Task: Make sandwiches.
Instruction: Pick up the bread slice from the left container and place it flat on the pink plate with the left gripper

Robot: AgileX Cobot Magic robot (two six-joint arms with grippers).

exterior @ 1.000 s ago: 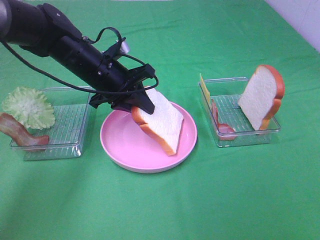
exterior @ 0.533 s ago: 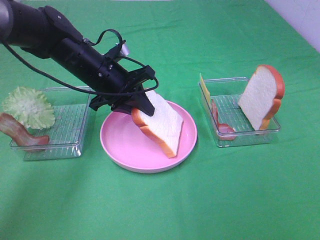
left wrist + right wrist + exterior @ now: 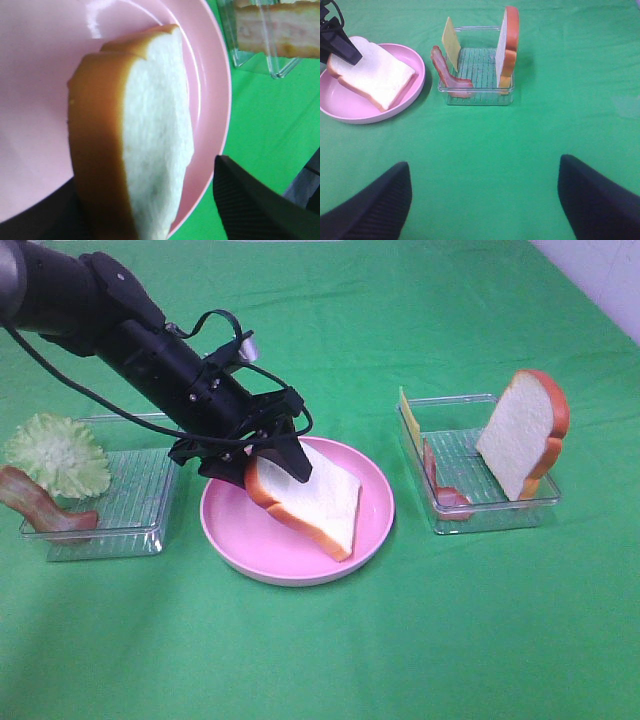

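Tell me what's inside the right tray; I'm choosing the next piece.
The tray holds a bread slice on edge, plus a cheese square and a bacon strip at its other end. The bread hides the floor behind it.

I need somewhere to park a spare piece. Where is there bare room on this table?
Widest free patch: the green cloth in front of the pink plate and both trays. The left tray is bare on its plate-side half. Crowded: the plate, under the left gripper and bread slice; the right tray, with pieces standing in it.
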